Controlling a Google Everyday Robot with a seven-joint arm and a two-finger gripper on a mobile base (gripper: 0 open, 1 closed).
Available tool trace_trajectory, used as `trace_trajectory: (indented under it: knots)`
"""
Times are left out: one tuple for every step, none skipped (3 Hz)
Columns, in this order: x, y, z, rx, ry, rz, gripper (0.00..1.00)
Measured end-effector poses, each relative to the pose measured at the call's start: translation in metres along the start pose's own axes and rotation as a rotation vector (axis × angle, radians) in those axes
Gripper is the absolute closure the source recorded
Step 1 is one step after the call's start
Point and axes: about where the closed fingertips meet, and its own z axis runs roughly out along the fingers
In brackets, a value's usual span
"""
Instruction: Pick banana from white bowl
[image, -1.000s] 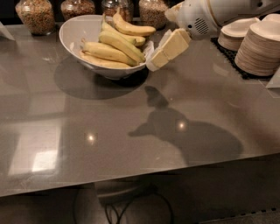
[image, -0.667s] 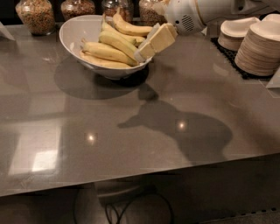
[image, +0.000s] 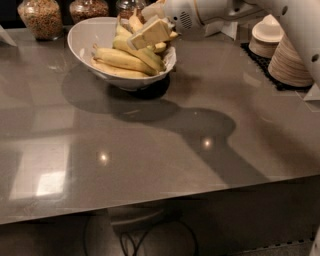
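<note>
Your gripper (image: 150, 32) sits over the bananas (image: 122, 57) in the white bowl (image: 80, 40), near the far edge of the counter (image: 160, 165), left of centre; it's partly open. No banana looks lifted yet: grasp and lift-out remain, I'd judge

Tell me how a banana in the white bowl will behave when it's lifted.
Likely firm yet bruisable: the bananas look plump. They lie piled in the white bowl, so neighbours may shift. The gripper hovers over them.
</note>
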Motion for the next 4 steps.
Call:
trace_trajectory:
  knots:
    - [-0.003, -0.005, 0.021, -0.033, -0.021, 0.009, 0.28]
    - [0.001, -0.011, 0.032, -0.043, -0.027, 0.031, 0.29]
    - [0.008, -0.014, 0.039, -0.044, -0.021, 0.058, 0.33]
    - [0.02, -0.018, 0.041, -0.037, -0.004, 0.088, 0.34]
